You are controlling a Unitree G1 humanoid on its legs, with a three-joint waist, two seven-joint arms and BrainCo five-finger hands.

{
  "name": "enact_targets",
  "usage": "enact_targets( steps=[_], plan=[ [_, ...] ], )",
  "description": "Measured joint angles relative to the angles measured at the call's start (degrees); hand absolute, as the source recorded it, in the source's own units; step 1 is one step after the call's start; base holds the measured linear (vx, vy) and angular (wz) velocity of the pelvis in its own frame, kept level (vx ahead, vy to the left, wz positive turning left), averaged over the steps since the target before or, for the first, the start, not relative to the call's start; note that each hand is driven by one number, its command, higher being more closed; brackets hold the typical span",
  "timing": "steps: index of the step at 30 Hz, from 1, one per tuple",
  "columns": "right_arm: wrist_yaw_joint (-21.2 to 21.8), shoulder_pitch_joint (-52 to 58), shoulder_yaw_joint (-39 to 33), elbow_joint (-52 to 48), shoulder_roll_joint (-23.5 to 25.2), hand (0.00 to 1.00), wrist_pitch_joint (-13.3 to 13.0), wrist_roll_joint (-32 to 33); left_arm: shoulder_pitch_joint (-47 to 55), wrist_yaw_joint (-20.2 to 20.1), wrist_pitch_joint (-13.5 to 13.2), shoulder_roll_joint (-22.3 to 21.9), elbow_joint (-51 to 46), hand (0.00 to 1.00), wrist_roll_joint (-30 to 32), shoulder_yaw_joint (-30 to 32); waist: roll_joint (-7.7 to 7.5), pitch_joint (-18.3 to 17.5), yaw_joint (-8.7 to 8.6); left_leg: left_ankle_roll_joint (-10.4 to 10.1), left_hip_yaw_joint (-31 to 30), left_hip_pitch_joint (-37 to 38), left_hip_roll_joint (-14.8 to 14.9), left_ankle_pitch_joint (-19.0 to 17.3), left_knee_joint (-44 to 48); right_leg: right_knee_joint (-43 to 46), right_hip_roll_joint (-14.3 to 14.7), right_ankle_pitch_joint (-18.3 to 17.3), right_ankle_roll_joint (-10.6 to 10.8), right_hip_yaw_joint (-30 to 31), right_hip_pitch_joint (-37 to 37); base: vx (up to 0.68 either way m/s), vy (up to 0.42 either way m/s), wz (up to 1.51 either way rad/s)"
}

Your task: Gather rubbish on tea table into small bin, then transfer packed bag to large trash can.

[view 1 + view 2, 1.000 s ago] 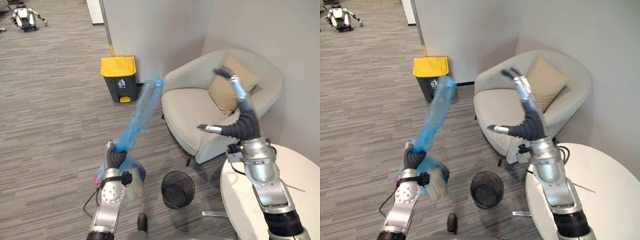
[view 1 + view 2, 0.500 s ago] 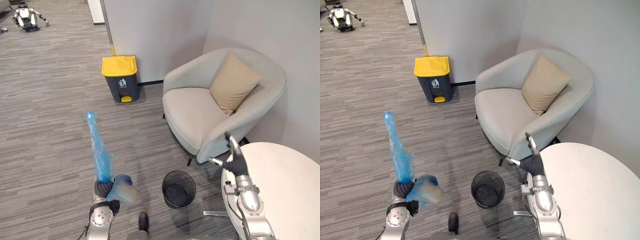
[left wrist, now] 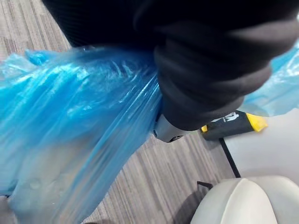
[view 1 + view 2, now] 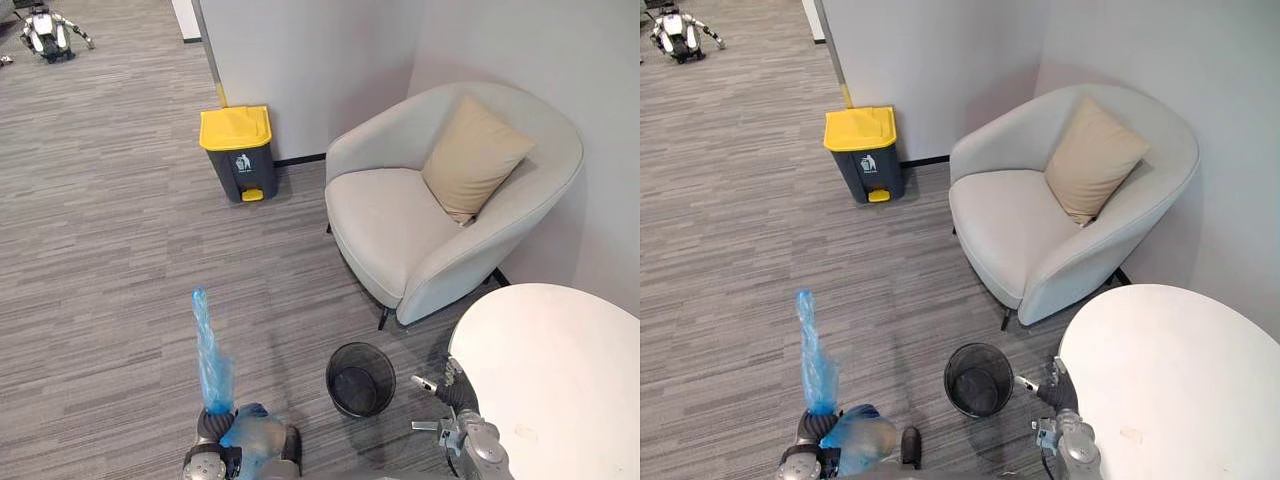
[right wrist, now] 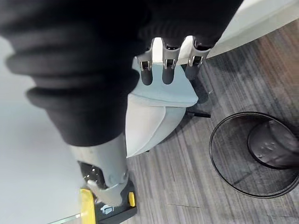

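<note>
Logged blue bag (image 4: 212, 365) clenched at its twisted neck in left hand (image 4: 210, 428), low over the floor, bulk bunched beside the fist, loose tail pointing up. Found right hand (image 4: 452, 394) empty, fingers (image 5: 163, 70) straight and slack, just off the tea table's (image 4: 560, 380) near rim. Noted small bin (image 4: 330, 375) on the floor beside that rim, liner out, only its dark base visible inside. Judged gathering done, transfer not yet made.

Located large trash can (image 4: 240, 165) well apart from the bag, against the wall, near the armchair (image 4: 400, 230). Yellow lid (image 4: 235, 127) down, pedal (image 4: 252, 196) at its foot.

Risks from here:
1. Shut lid. Needs the pedal pressed or the lid lifted by the free hand; otherwise bag landing on top and sliding off.
2. Hold on thin, slick film at the neck alone. Likely slip or tear from swinging on the way over, spilling rubbish onto the floor.
3. Loose tail. Possible snag round the fingers at release, dragging the bag back over the can's rim.
4. Route close to small bin and armchair. Possible knock from the swinging bag, tipping the bin.
</note>
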Motion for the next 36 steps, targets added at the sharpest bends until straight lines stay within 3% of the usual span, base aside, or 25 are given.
enact_targets(
  steps=[19,23,26,29,30,31,32,34,36],
  plan=[
    [-1.4,-5.0,-0.2,8.6,-0.9,0.0,1.8,-3.2,-0.8,-2.6,-0.3,2.1,3.8,1.0,-0.7,-4.9,-0.56,3.8,-0.75,0.3,1.6,1.2,-0.8,-1.1,0.0,0.2,-0.7,-0.6,0.5,1.4,0.6,0.01,0.0,-0.04],
    [-1.5,-8.8,0.3,9.6,-2.2,0.0,2.1,-5.3,-2.1,-3.5,-0.4,3.2,3.8,1.0,-0.9,-5.3,0.1,4.8,-0.38,0.6,4.2,-1.3,-0.2,-0.7,0.4,4.9,-1.0,-0.8,0.8,3.8,-5.3,-0.03,0.019,-0.3],
    [-2.8,-9.7,1.4,9.5,-3.1,0.0,2.4,-5.6,-4.7,-3.6,-0.4,4.6,2.5,1.0,-1.9,-7.0,0.91,5.4,-0.77,1.2,3.0,-2.8,-0.2,-0.2,0.5,14.3,-2.6,-1.8,2.0,4.1,-10.1,-0.07,0.04,0.2],
    [-3.3,-7.9,3.1,9.5,-2.9,0.0,2.5,-5.6,-5.6,-3.5,-1.0,6.2,-0.8,1.0,-3.1,-5.8,-0.67,5.8,-0.84,2.3,-0.5,-3.6,-1.4,0.0,0.7,28.1,-4.6,-7.0,2.7,5.0,-11.9,-0.03,-0.066,0.83],
    [-3.3,-7.9,3.9,9.5,-3.0,0.0,2.6,-5.6,-5.6,-3.4,-1.4,6.3,-1.3,1.0,-3.6,-4.4,-2.35,5.2,-0.76,2.4,-2.2,-5.8,-1.8,0.0,3.6,30.9,-4.5,-8.1,3.2,6.3,-11.7,-0.01,-0.188,0.81],
    [-3.4,-8.4,3.9,9.5,-3.0,0.0,2.6,-5.6,-5.6,-3.4,-1.3,6.3,-1.5,1.0,-4.4,-3.2,-3.12,5.2,-0.22,2.0,-3.0,-9.0,-2.1,0.2,7.1,28.5,-4.1,-9.7,3.9,7.3,-11.0,-0.04,-0.19,0.71],
    [-3.7,-9.3,3.9,9.5,-3.3,0.0,2.6,-5.6,-5.6,-3.3,-1.3,6.1,-1.7,1.0,-4.6,-2.9,-3.38,5.4,0.3,1.9,-2.8,-10.3,-2.0,0.2,8.5,26.4,-3.4,-10.3,3.5,7.4,-10.4,-0.11,-0.165,0.32],
    [-4.0,-11.7,3.8,9.1,-4.6,0.0,2.6,-5.6,-4.9,-3.3,-1.3,4.8,-2.7,1.0,-5.2,-2.6,-2.24,6.0,2.61,0.6,-2.1,-12.7,0.0,1.7,9.0,17.4,-0.2,-12.1,0.3,7.5,-7.8,-0.18,-0.143,0.02],
    [-4.6,-12.0,3.6,8.4,-5.5,0.0,2.5,-5.6,-5.0,-3.3,-1.4,3.8,-3.3,1.0,-5.7,-3.1,0.42,7.5,2.64,-0.3,-3.9,-13.5,1.8,4.5,7.9,14.2,2.7,-10.6,-1.7,4.8,-6.2,-0.22,-0.11,0.45]
  ],
)
